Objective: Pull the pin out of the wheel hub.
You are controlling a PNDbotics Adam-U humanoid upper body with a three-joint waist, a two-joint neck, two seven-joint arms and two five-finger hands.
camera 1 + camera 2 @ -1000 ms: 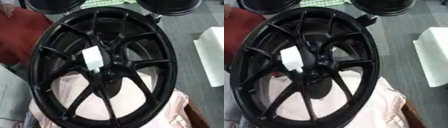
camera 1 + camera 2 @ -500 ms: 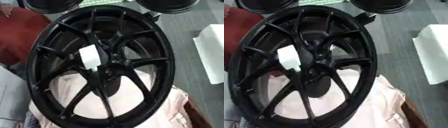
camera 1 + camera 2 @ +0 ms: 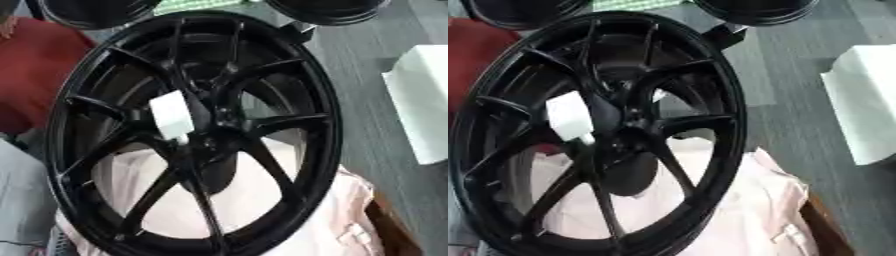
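Observation:
A large black wheel [image 3: 325, 125] with several spokes fills both views, tilted and resting on a pale pink cloth [image 3: 754, 210]. At its hub [image 3: 214, 117] a small white block-shaped piece [image 3: 171, 116], which may be the pin, sticks out toward the left of centre. A dark rounded shape [image 3: 210, 172] hangs just below the hub, behind the spokes. Neither of my hands shows in either view.
A red cloth [image 3: 35, 65] lies to the left of the wheel. Two more black wheels [image 3: 96, 10] [image 3: 328, 10] sit at the top edge. A white box [image 3: 424, 100] stands on the grey floor [image 3: 798, 75] at right. A brown edge [image 3: 394, 230] shows at lower right.
The whole picture has shifted slightly left, so the camera moved. The wheel and the white piece at the hub keep their places relative to each other.

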